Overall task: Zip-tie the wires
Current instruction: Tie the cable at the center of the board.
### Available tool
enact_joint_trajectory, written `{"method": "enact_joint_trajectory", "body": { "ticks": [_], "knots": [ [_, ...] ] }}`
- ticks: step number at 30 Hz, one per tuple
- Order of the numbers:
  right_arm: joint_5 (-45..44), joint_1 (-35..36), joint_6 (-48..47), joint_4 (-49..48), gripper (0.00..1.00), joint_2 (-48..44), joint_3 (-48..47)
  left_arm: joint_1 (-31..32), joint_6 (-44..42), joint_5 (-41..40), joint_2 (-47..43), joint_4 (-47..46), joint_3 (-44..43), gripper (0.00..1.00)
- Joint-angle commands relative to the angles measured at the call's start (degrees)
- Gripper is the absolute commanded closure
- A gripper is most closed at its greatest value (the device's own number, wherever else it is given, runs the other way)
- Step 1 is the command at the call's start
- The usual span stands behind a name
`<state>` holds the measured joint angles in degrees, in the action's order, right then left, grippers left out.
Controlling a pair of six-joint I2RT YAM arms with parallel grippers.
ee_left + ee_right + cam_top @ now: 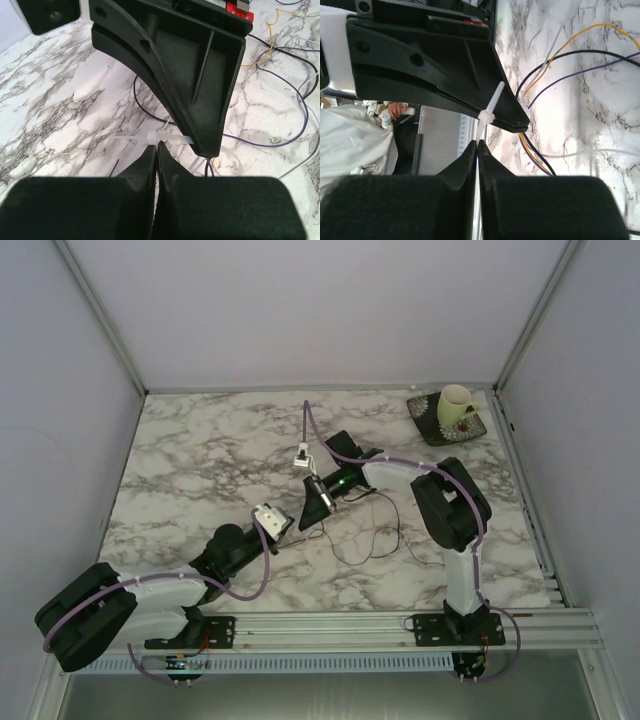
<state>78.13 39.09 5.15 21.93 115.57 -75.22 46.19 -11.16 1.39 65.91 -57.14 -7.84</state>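
Note:
The wires (372,538) are thin black, purple, orange and white strands lying in loose loops on the marble table (200,460); they also show as the wires (135,92) and the wires (559,53). A translucent white zip tie (170,137) spans between both grippers, its loop reaching round the strands. My left gripper (156,148) is shut right under the tie's head, a pale sliver between its fingers. My right gripper (477,144) is shut on the strap below the zip tie head (486,117). The left gripper (296,533) and right gripper (308,520) meet tip to tip mid-table.
A pale cup (456,405) stands on a dark saucer (438,430) in the back right corner. An aluminium rail (330,625) runs along the near edge. Grey walls enclose the table. A person in white (350,140) shows beyond the table edge.

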Motion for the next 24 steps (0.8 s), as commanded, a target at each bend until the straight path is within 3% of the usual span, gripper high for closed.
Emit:
{"method": "enact_joint_trajectory", "body": {
  "ticks": [1, 24],
  "knots": [
    [1.1, 0.1, -0.1, -0.4, 1.0, 0.8, -3.0, 0.7, -0.7, 0.5, 0.9, -2.1, 0.2, 1.0],
    [-0.8, -0.4, 2.9, -0.1, 1.0, 3.7, -7.3, 1.5, -0.7, 1.1, 2.8, -2.8, 0.0, 1.0]
  ]
}}
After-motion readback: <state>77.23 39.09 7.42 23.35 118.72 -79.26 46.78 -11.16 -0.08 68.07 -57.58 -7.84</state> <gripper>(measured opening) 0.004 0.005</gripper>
